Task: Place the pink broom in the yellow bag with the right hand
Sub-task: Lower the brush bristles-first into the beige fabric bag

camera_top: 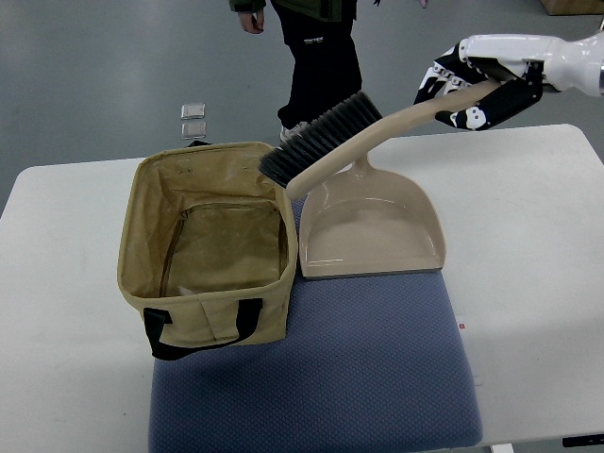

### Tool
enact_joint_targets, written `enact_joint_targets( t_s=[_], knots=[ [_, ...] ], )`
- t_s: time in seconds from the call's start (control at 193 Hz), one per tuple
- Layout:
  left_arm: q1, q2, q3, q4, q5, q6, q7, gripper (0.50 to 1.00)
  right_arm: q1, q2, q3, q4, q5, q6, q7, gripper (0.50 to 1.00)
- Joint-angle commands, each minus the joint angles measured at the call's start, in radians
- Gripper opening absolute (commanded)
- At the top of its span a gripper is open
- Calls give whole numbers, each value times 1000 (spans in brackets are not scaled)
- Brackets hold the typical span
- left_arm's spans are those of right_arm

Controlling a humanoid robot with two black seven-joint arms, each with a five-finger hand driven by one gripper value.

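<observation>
At the bottom of the frame a blue-grey cushion (321,368) lies flat on the white table (66,311), filling the lower centre. The yellow bag (203,307) stands at left of centre, partly on the cushion's upper-left area: open top, soft fabric walls, black handle loop (198,332) on the near side. The interior looks empty, apart from a zipped pocket on the floor panel.

Just right of the bag, a beige-pink dustpan (373,231) lies on the cushion's far edge, mouth toward the camera. Its left side is touching or very nearly touching the bag wall; cannot tell which.

Above these, the pink broom (363,140) is in the air, tilted, running from upper right down to left. Its dark bristle head (316,137) hangs over the bag's far right corner, bristles facing up and away. It is not yet inside the bag.

Upper right: the right hand (472,94) has its fingers curled around the far end of the broom handle. Left arm not in view.

Handling judgement: the broom looks like light, rigid plastic, and the smooth handle could twist in the grip. Held at the end, the head acts as a long lever, so some droop or rotation is likely. The bristles are flexible and tolerate contact; the bag walls are soft and may fold if pushed.

Top of frame: a person's legs (321,57) on the grey floor beyond the table, and two small square objects (193,118) on the floor.
</observation>
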Motion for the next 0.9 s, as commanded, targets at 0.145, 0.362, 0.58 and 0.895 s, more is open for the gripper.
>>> enact_joint_targets(
  t_s=[0.145, 0.362, 0.58, 0.895],
  knots=[
    [0, 0, 0, 0, 0, 0, 0, 1000, 197, 216, -200, -211, -14, -1, 0, 500],
    [0, 0, 0, 0, 0, 0, 0, 1000, 265, 436, -273, -389, -45, -1, 3, 500],
    [0, 0, -2, 0, 0, 0, 0, 1000, 275, 606, -305, -541, -180, 17, 17, 500],
    [0, 0, -2, 0, 1, -1, 0, 1000, 266, 742, -398, -621, -258, 6, 36, 500]
  ],
)
